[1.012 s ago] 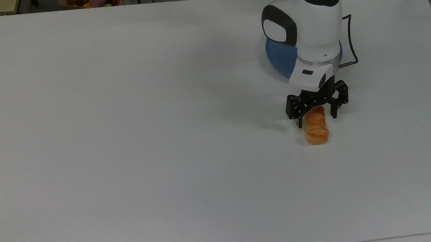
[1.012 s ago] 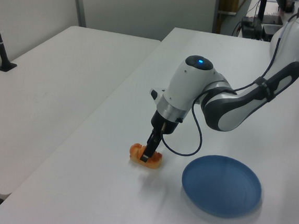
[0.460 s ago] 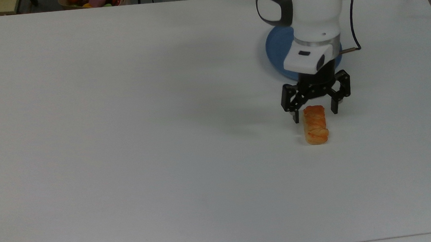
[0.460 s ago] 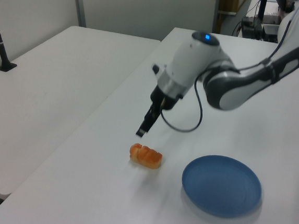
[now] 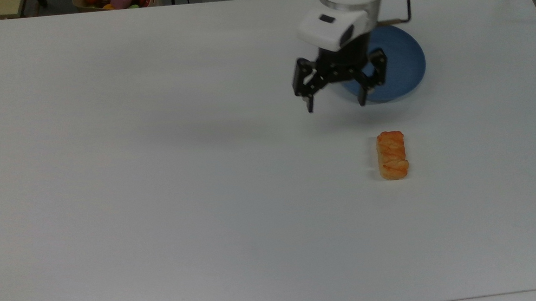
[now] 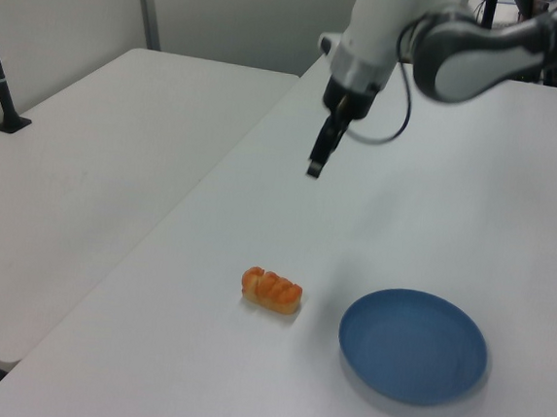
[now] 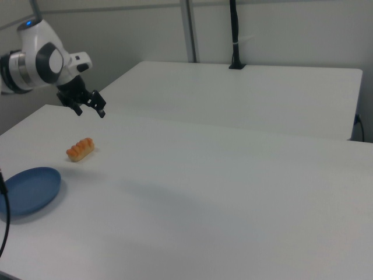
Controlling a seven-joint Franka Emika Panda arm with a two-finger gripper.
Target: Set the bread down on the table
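One bread (image 5: 392,155) lying on the white desk (image 5: 158,176), near one blue plate (image 5: 402,68). One claw (image 5: 336,103) up in the air, fingers spread wide, holding nothing. No words to read anywhere.

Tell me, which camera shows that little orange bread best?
The top view: the bread lies lengthwise on the table, its braided top plain. The left view shows it from the side beside the blue plate; the right view shows it small, near the open gripper.
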